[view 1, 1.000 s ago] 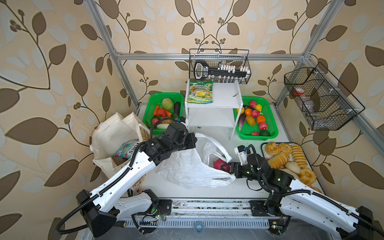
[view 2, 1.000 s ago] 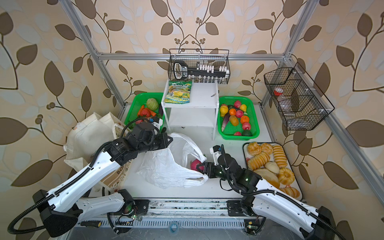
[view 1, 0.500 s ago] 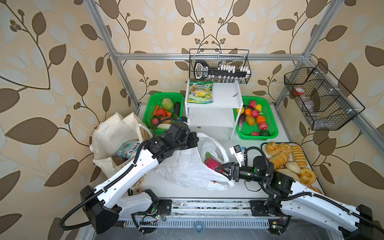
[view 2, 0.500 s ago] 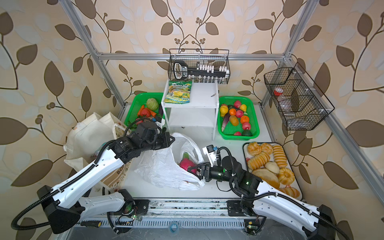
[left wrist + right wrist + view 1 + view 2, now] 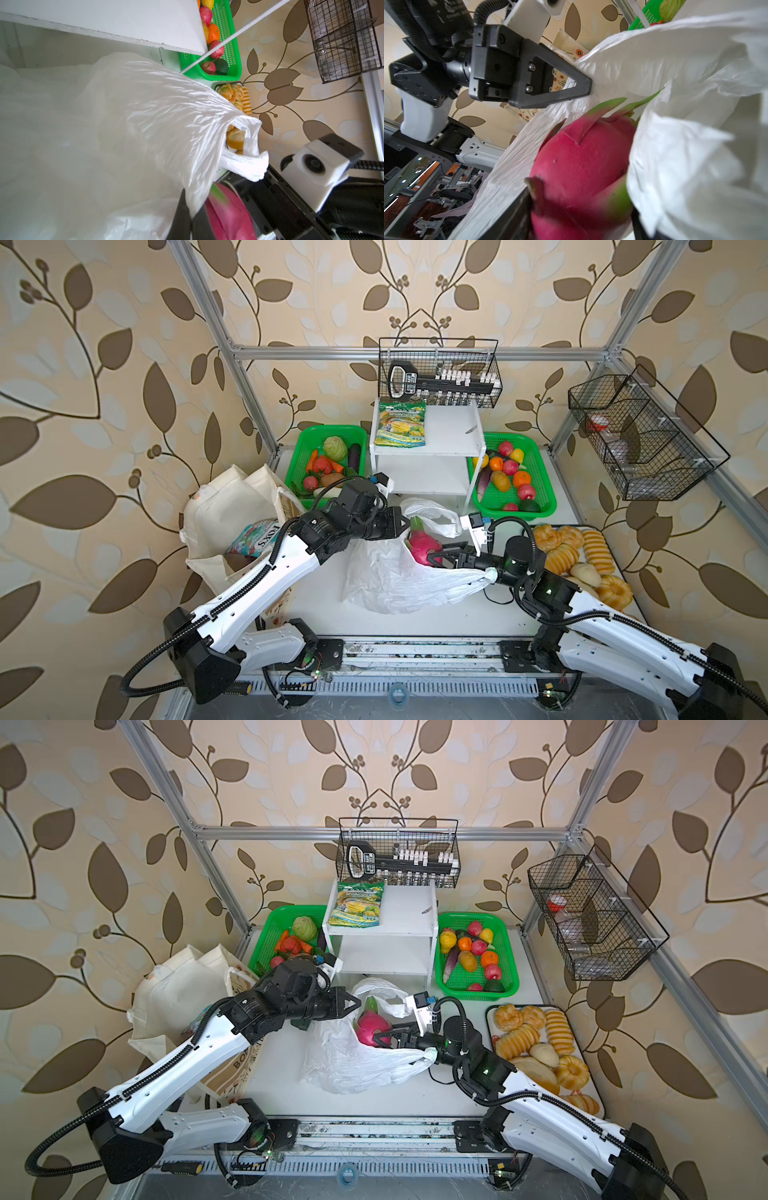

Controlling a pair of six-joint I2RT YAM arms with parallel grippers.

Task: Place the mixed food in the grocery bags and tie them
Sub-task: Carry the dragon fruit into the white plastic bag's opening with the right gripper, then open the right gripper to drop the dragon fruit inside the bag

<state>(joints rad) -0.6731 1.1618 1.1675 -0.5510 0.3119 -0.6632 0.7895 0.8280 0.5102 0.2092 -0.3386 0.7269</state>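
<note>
- The pink dragon fruit [image 5: 419, 545], in the right jaws, now sits farther left, inside the white plastic bag [image 5: 386, 585] mouth.
- The bag's near rim now bunches against the right wrist.

The white plastic bag [image 5: 685, 166] covers one side of the pink dragon fruit [image 5: 577, 166], whose blurred base runs off the right wrist view (fruit and bag hide most of the fingers [image 5: 512, 216] of the right gripper [image 5: 435, 555] there). In a top view the left arm [image 5: 291, 568] and the canvas tote [image 5: 224, 506] hide much of the FOX'S candy packet [image 5: 257, 537].
</note>
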